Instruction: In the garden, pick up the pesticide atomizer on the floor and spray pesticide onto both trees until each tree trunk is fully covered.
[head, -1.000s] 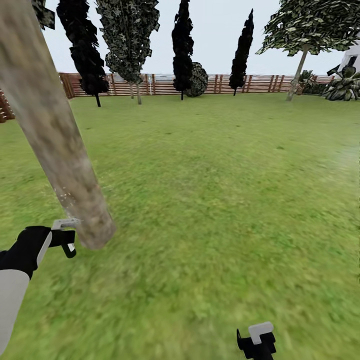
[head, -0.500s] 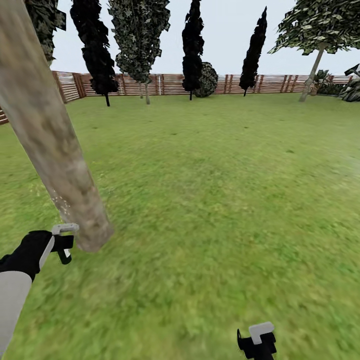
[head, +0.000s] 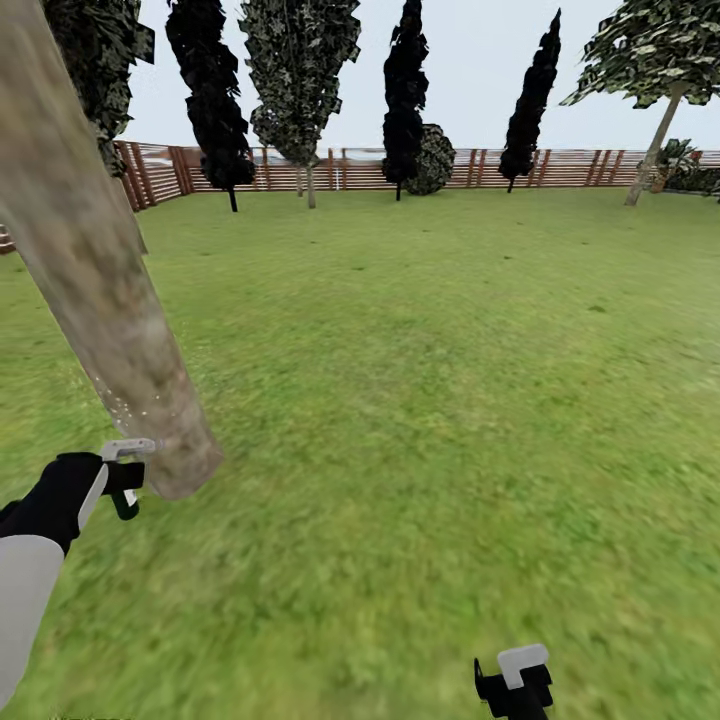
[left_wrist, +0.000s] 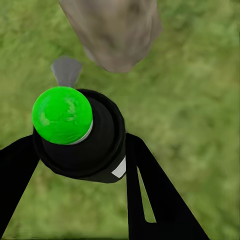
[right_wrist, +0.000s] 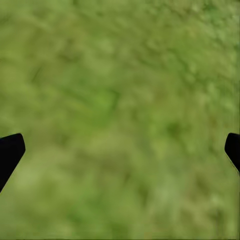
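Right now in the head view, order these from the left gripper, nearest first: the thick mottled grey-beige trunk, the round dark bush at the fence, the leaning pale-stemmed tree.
1. Thick mottled grey-beige trunk, beside the left gripper.
2. Round dark bush, far centre, at the fence.
3. Leaning pale-stemmed tree, far right.

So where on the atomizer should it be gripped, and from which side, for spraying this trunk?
Grip the atomizer on its round black body, below the green cap, with the jaws on opposite sides, coming from the side away from the grey nozzle. The body is cylindrical, and this leaves the nozzle free toward the tree trunk. The left gripper holds it that way.
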